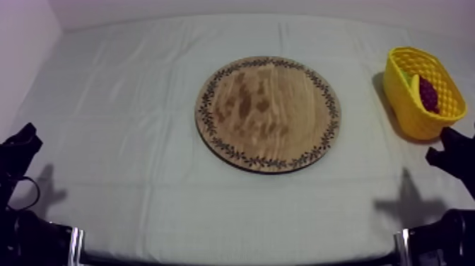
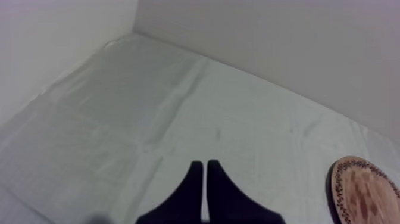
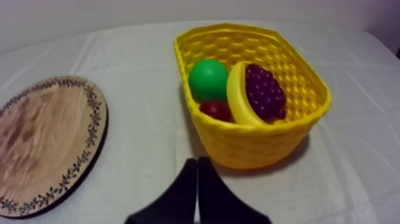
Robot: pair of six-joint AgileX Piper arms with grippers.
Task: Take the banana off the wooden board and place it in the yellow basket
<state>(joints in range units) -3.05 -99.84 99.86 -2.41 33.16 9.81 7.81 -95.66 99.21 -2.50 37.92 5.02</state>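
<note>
Sitting in the yellow basket (image 3: 256, 146) at far right: banana (image 3: 237, 98), wedged against the grapes (image 3: 265, 92), small red fruit (image 3: 215, 109) beside it. Wooden board (image 1: 268, 113) mid-table. Left gripper (image 2: 205, 168) and right gripper (image 3: 196, 164) both closed on nothing, fingers together.

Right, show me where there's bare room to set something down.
The wooden board is bare. So is the cloth between board and yellow basket, and the stretch at the board's left. The basket is crowded: banana, grapes, green fruit, small red fruit.
</note>
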